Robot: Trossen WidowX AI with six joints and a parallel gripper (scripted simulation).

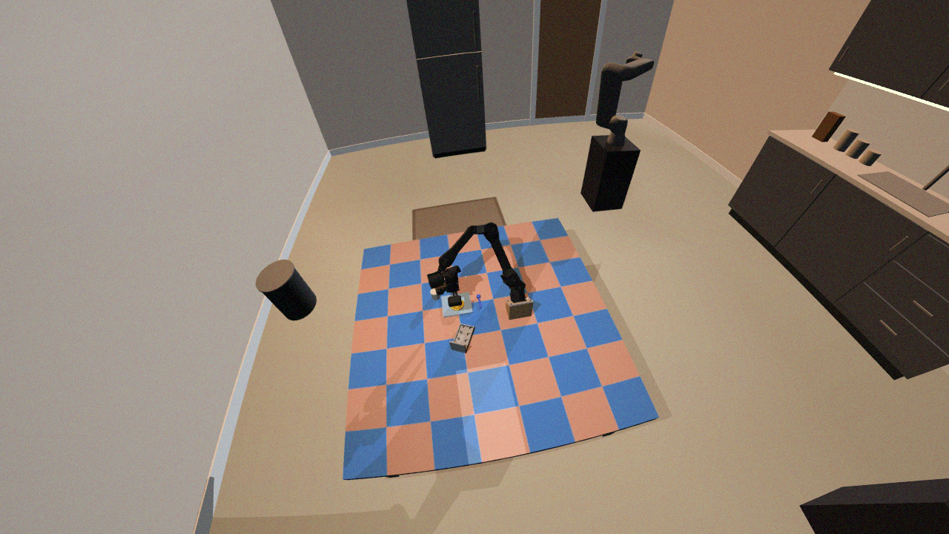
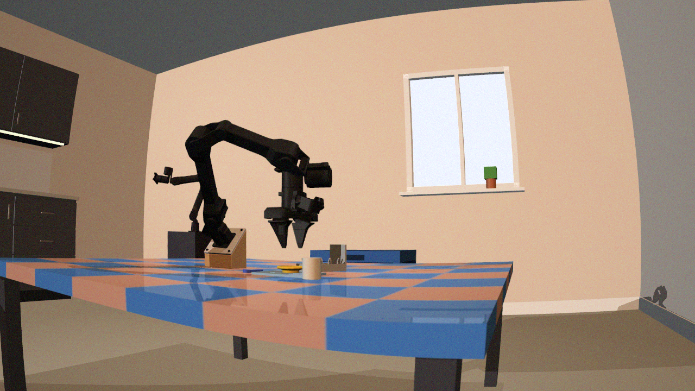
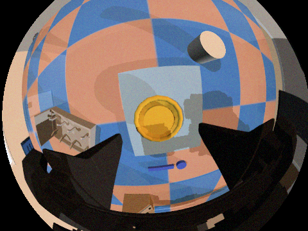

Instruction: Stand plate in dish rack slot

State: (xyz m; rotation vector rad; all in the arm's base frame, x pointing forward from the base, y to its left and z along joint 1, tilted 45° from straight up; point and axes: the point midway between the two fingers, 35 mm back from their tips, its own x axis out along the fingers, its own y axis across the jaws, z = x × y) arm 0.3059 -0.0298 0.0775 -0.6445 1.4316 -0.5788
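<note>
The yellow plate point(image 2: 290, 267) point(image 3: 158, 118) lies flat on a pale blue-grey mat point(image 1: 466, 311) point(image 3: 135, 83); in the top view the gripper partly covers it. My gripper point(image 2: 291, 246) point(image 3: 160, 133) is open and empty. It points straight down and hangs above the plate, with the plate showing between and beyond the fingers in the wrist view. The dish rack point(image 1: 462, 337) point(image 2: 333, 266) point(image 3: 68, 129), grey-beige with several small rails and a taller wall at one end, stands on the checkered table to one side of the mat.
A cream cylindrical cup point(image 2: 311, 268) point(image 3: 212, 45) stands by the mat. A small blue utensil point(image 1: 479, 301) point(image 2: 252, 270) point(image 3: 161, 167) lies on the other side, between the mat and the arm's wooden base point(image 1: 520, 309) point(image 2: 226, 259).
</note>
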